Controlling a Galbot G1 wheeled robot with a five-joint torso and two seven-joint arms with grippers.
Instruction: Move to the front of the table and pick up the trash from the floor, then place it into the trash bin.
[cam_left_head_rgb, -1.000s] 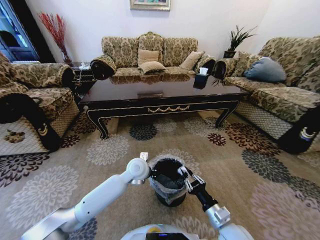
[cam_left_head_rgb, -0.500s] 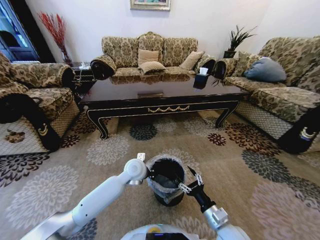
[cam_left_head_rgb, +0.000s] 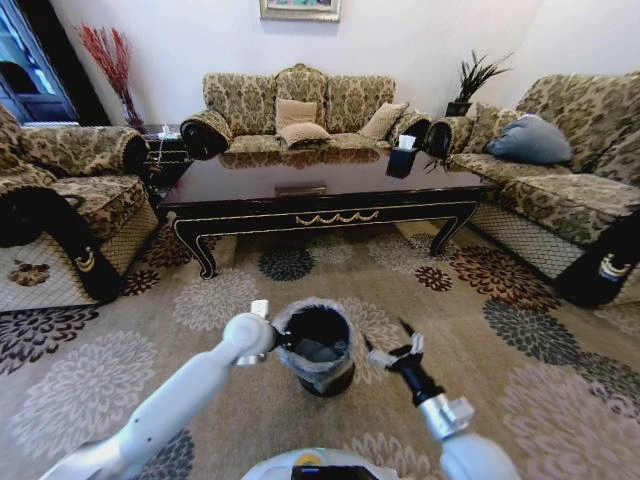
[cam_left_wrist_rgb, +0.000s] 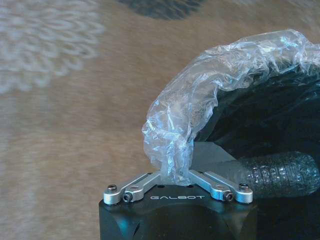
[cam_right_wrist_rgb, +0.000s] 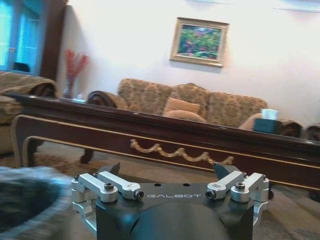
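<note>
Lying inside the trash bin (cam_left_wrist_rgb: 280, 130), a clear bottle (cam_left_wrist_rgb: 280, 175)

table (cam_left_head_rgb: 330, 185): glossy dark wood | trash bin (cam_left_head_rgb: 322, 372): black, crinkled clear plastic liner

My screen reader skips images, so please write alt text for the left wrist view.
The left hand pinches the trash bin's clear bag rim, where it folds over the edge. A clear plastic bottle lies inside, and patterned carpet lies beyond.

Bright rm, fisheye edges, wrist blur
</note>
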